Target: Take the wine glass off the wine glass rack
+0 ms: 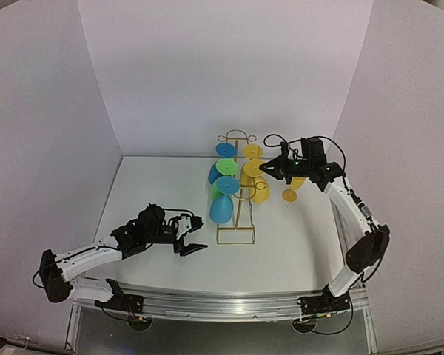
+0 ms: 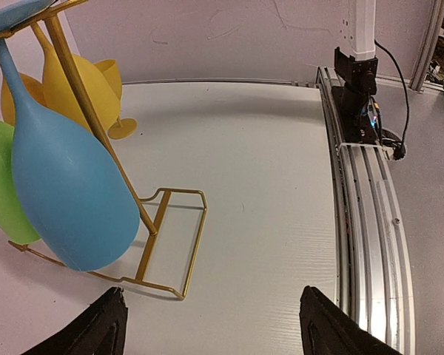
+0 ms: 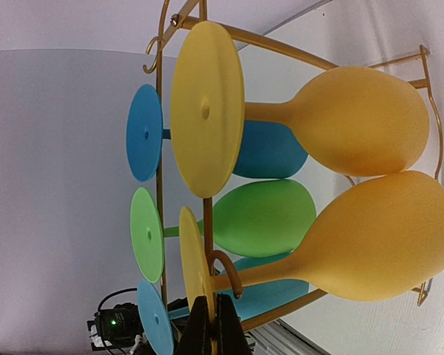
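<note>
Right pincer (image 3: 212, 310) is pressed together at the thin round foot of a smooth yellow wine glass (image 3: 377, 248) hanging on the gold wire rack (image 2: 100, 126); left pincer (image 2: 211, 296), fingers apart, waits beside the rack's base.

A robotics lab cell: white panels (image 1: 222, 74) wall in a table (image 1: 163, 211) edged by an aluminium rail (image 1: 222, 305).

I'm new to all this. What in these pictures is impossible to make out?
Top view: how each glass hooks onto the wine glass rack; the hooks are too small and covered by glasses.
Left wrist view: the blue glass has its foot cut by the top edge and hides most of the green glass.
Right wrist view: whether the right gripper pinches the yellow glass foot; the bottom edge cuts its fingers.
</note>
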`<action>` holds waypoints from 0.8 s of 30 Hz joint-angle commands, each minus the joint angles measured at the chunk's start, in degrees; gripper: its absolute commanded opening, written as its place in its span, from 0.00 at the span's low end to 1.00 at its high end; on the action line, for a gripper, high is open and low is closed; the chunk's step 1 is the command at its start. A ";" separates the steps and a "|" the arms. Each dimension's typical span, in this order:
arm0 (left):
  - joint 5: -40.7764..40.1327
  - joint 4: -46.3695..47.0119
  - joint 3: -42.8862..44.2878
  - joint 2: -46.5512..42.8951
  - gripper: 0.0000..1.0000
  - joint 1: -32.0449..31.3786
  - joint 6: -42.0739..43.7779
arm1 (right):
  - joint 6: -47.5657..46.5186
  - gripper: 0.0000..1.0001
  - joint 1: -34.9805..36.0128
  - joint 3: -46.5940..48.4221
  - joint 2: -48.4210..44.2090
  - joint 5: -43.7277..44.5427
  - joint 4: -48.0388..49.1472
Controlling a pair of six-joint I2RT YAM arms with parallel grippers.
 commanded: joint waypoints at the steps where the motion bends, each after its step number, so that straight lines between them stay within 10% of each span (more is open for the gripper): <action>1: 0.86 0.95 1.17 -1.98 0.79 0.22 0.55 | 1.42 0.00 1.67 -3.40 -0.47 2.69 -3.03; 24: 1.17 0.87 1.50 -1.82 0.79 0.26 0.91 | 1.99 0.00 2.16 -6.63 -3.03 4.48 -0.16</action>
